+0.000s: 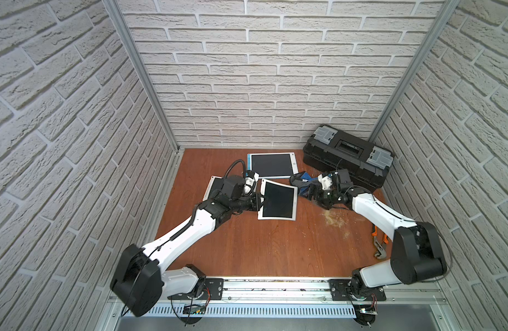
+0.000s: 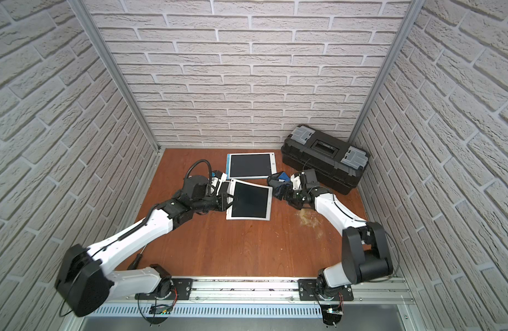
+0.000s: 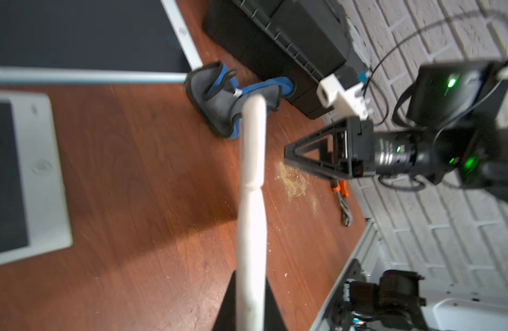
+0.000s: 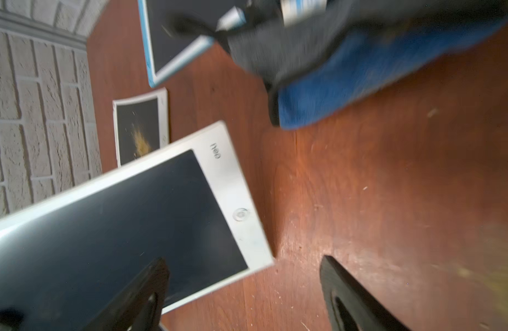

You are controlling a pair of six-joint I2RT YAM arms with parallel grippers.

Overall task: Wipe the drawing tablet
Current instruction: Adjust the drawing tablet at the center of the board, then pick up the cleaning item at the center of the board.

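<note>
Tablet (image 1: 278, 202) hangs over mid-table, lifted clear of the table (image 1: 247, 252), with its left edge clamped in the left gripper (image 1: 261, 201). We judge the step in hand to be fetching the cloth (image 1: 303, 182), which lies crumpled just beside the toolbox (image 1: 347, 160). The right gripper (image 1: 310, 193) hovers near it, jaws apart and empty. To do it well, we pinch a raised fold rather than the flat hem, and we hold the tablet steady, face toward the right arm. Only the right wrist view shows yellow dust on another tablet (image 4: 138, 129) beyond the held one. In both top views the left arm covers most of that tablet. The left wrist view shows the held tablet edge-on.
</note>
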